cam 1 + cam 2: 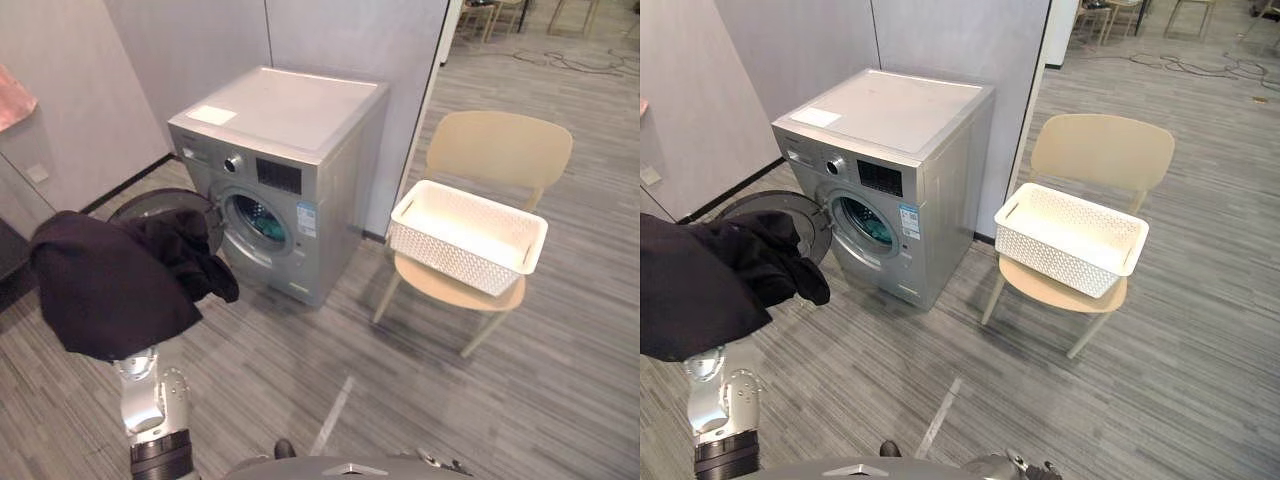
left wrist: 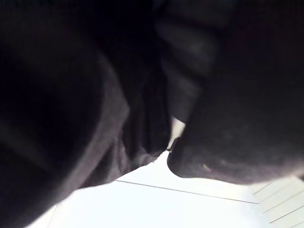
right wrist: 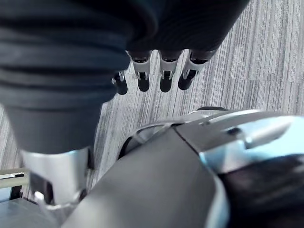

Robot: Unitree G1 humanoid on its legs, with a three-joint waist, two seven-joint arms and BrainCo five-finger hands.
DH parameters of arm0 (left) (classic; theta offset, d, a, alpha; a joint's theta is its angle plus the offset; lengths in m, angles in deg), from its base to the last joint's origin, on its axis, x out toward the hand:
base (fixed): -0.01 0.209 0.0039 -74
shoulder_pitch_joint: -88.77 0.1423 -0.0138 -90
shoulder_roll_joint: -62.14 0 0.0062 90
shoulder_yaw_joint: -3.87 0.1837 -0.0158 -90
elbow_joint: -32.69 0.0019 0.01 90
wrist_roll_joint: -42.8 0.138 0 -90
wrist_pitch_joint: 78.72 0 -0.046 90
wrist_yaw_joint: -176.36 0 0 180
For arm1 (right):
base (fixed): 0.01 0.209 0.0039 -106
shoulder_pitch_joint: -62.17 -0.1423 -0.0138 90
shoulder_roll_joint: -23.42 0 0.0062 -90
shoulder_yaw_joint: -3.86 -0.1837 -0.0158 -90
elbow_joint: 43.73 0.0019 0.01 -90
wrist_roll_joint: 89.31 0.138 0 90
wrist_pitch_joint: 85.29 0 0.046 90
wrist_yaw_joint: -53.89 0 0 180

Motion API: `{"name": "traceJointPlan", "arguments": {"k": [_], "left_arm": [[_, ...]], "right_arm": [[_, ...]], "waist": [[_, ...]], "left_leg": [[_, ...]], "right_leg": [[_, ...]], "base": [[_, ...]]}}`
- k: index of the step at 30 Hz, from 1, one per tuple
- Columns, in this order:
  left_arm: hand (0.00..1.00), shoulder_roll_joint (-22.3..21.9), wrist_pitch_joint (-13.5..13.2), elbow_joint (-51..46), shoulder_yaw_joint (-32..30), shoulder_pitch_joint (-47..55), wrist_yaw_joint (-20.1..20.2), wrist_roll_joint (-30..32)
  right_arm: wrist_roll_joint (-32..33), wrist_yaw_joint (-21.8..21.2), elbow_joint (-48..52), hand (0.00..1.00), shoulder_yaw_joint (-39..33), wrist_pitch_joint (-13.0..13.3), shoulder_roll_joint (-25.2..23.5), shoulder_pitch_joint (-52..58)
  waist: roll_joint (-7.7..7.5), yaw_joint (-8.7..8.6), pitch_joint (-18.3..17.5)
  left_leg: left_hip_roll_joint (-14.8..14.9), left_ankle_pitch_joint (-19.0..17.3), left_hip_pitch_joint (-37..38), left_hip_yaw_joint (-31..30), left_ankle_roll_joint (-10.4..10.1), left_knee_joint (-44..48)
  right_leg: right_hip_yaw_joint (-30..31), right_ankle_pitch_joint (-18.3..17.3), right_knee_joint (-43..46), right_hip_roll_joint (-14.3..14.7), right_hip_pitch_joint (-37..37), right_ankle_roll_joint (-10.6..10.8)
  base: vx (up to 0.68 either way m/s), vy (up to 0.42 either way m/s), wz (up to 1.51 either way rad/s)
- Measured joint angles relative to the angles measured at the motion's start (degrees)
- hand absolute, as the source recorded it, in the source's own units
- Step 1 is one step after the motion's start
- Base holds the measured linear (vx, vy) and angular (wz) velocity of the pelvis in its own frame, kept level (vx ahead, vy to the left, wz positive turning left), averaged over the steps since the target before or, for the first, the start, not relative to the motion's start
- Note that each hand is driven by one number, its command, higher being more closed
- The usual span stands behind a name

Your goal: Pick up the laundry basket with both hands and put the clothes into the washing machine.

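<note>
Left eye view: dark garment (image 1: 110,290) hides the left hand, so I cannot tell its grip. The garment should go deep into the washing machine drum (image 1: 258,218). The right hand (image 3: 143,71) hangs relaxed and empty.

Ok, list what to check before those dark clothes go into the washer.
1. Washing machine door swung open: ok.
2. Drum opening unblocked: ok.
3. Dark clothes bundled over the left arm, off the floor: ok.
4. Left hand's hold on them, buried in the cloth: cannot tell.
5. Right hand free, fingers relaxed, holding nothing: ok.
6. Laundry basket empty, resting on the chair: ok.
</note>
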Motion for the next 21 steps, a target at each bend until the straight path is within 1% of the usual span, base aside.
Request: {"name": "traceJointPlan", "arguments": {"k": [1,2,3,4,5,6,7,9,10,11,12,13,14,15,17,18,19,20,21], "left_arm": [[1.0,0.9,-0.1,0.2,0.6,0.1,-0.3,0.1],[1.0,-0.1,0.1,0.4,0.3,0.2,-0.7,0.0],[1.0,-0.1,0.1,0.7,0.6,-0.2,-0.7,0.0],[1.0,-0.1,0.1,0.9,0.8,-0.4,-0.6,0.1],[1.0,-0.1,0.2,0.9,0.9,-0.4,-0.4,0.1],[1.0,-0.1,0.5,1.1,1.1,-0.3,-0.4,0.0],[1.0,-0.1,0.7,2.4,1.7,0.0,-0.4,0.0],[1.0,-0.1,1.1,3.2,2.6,0.5,-0.3,-0.1],[1.0,-0.1,1.1,3.2,2.7,0.6,0.3,-0.1],[1.0,-0.1,1.1,3.2,2.7,0.6,0.6,-0.2],[1.0,-0.1,1.1,3.2,2.6,0.6,0.6,-0.3],[1.0,-0.1,1.1,3.0,2.2,1.1,0.8,-0.8],[1.0,-0.1,1.1,2.9,1.7,1.5,0.9,-1.1],[1.0,-0.1,1.1,2.7,0.8,2.5,1.2,-1.2],[1.0,-0.1,1.4,1.7,0.9,4.4,2.0,-1.2],[1.0,-0.1,1.5,1.0,0.9,5.2,2.7,-1.4],[1.0,-0.1,1.9,1.0,0.6,5.7,3.0,-1.4],[1.0,-0.1,2.1,1.0,0.6,5.9,2.8,-1.5],[1.0,-0.1,2.3,1.3,1.1,6.0,3.0,-2.2]], "right_arm": [[0.0,0.0,1.3,0.0,0.3,0.4,0.0,0.0],[0.5,0.0,2.3,0.0,1.7,0.5,-0.3,0.5],[0.6,0.0,2.4,0.0,1.9,0.7,-0.5,0.9],[1.1,0.0,3.2,0.0,2.0,0.7,-1.0,1.0],[1.1,0.0,3.8,0.0,2.3,0.7,-1.4,1.7],[1.8,-0.1,4.4,0.0,2.7,0.7,-2.1,3.1],[3.8,-0.9,4.5,0.0,2.9,0.6,-1.8,4.0],[5.2,-2.2,5.1,0.0,4.5,0.7,-0.6,5.4],[5.6,-2.8,5.0,0.0,5.7,0.7,0.2,6.1],[5.9,-3.3,5.1,0.0,6.5,0.6,0.5,6.0],[6.6,-3.6,5.3,0.0,7.2,0.7,0.6,5.9],[7.2,-4.1,5.9,0.0,8.4,0.6,0.9,5.1],[7.2,-4.4,6.2,0.0,9.4,0.7,1.2,4.7],[7.2,-4.8,6.6,0.0,10.9,0.7,1.8,3.7],[7.1,-5.1,6.7,0.0,12.1,0.7,2.8,2.9],[7.1,-5.1,6.8,0.0,11.8,0.7,3.2,3.2],[7.1,-5.1,6.5,0.0,11.8,0.3,2.6,3.5],[7.1,-5.2,6.7,0.0,11.9,0.4,2.1,4.2],[7.2,-5.4,6.7,0.0,11.9,0.4,0.8,5.3]], "waist": [[0.06,-0.46,0.9],[0.65,-1.99,0.2],[0.59,-2.49,0.1],[0.14,-2.77,-0.2],[-0.36,-3.1,-0.4],[-1.68,-3.35,-0.5],[-1.91,-3.76,-0.6],[-0.57,-3.85,-1.0],[-0.31,-3.24,-0.9],[-0.35,-2.68,-1.0],[-0.72,-2.19,-0.9],[-1.25,-1.24,-1.0],[-1.32,-1.09,-1.1],[-1.27,-0.89,-1.4],[-0.44,-0.27,-2.9],[1.01,-0.13,-3.9],[0.42,-0.3,-4.9],[-0.42,-0.42,-5.8],[-1.96,-0.37,-6.7]], "left_leg": [[0.9,1.2,1.1,0.0,-0.4,-0.8],[1.7,2.0,1.6,-1.3,0.1,-2.0],[2.3,2.4,1.2,-1.8,-0.1,-2.9],[2.6,3.0,0.8,-2.2,-0.6,-3.6],[2.6,3.4,0.5,-2.5,-1.2,-3.7],[1.9,3.8,0.4,-3.3,-1.8,-3.7],[1.7,3.7,0.9,-5.4,-2.2,-3.0],[3.2,3.2,1.6,-5.8,-2.7,-1.1],[4.1,3.3,1.3,-5.2,-2.9,1.7],[5.3,2.4,-0.5,-4.7,-2.8,7.4],[6.0,1.9,-1.8,-4.5,-2.6,10.7],[8.2,-0.1,-3.9,-3.4,-1.7,16.9],[9.0,-0.7,-4.2,-3.6,-1.6,17.7],[10.5,-1.3,-4.4,-3.9,-1.9,17.1],[11.8,-0.2,-4.1,-6.0,-2.5,12.5],[13.0,2.0,-3.7,-6.6,-2.7,8.6],[13.0,2.3,-2.3,-5.6,-7.5,6.9],[12.1,2.6,-2.0,-5.1,-7.2,5.7],[10.2,3.4,-1.2,-4.5,-6.8,2.8]], "right_leg": [[3.2,-3.4,3.2,1.6,-1.3,2.2],[6.6,-8.2,3.6,7.2,-3.7,3.5],[6.9,-9.4,2.0,10.4,-5.0,4.0],[6.8,-9.4,-0.9,12.6,-5.8,3.8],[6.8,-9.0,-4.0,13.4,-5.7,3.4],[6.8,-7.0,-10.8,13.7,-4.1,2.5],[5.2,-4.9,-13.1,13.6,-1.8,2.7],[2.6,-5.3,-14.7,14.1,0.7,2.7],[2.6,-5.4,-15.0,14.4,1.8,2.5],[3.0,-5.4,-15.7,14.5,3.0,2.3],[3.6,-5.3,-16.1,14.6,3.4,2.1],[5.5,-5.2,-16.9,14.7,4.1,1.9],[6.5,-5.2,-17.0,14.7,4.3,1.9],[8.8,-5.1,-17.2,14.8,4.1,2.0],[11.7,-4.7,-17.4,15.9,2.5,2.7],[13.1,-4.8,-17.5,17.4,1.7,3.5],[14.1,-4.6,-17.7,17.2,1.8,4.5],[14.5,-4.2,-18.4,16.6,1.9,5.1],[15.0,-3.5,-19.9,15.5,2.2,5.8]], "base": [[0.18,-0.091,-0.06],[0.06,-0.067,0.09],[-0.02,-0.096,0.2],[-0.03,-0.073,0.28],[0.02,-0.133,0.49],[0.1,-0.175,0.72],[0.13,-0.171,0.78],[0.18,-0.123,0.54],[0.21,-0.133,0.16],[0.15,-0.118,-0.11],[0.1,-0.082,-0.5],[0.05,-0.034,-0.61],[0.08,0.029,-0.91],[0.05,0.088,-0.92],[0.06,0.157,-0.91],[0.1,0.266,-0.68],[0.11,0.272,-0.55],[0.08,0.235,-0.31],[0.08,0.193,-0.1]]}}
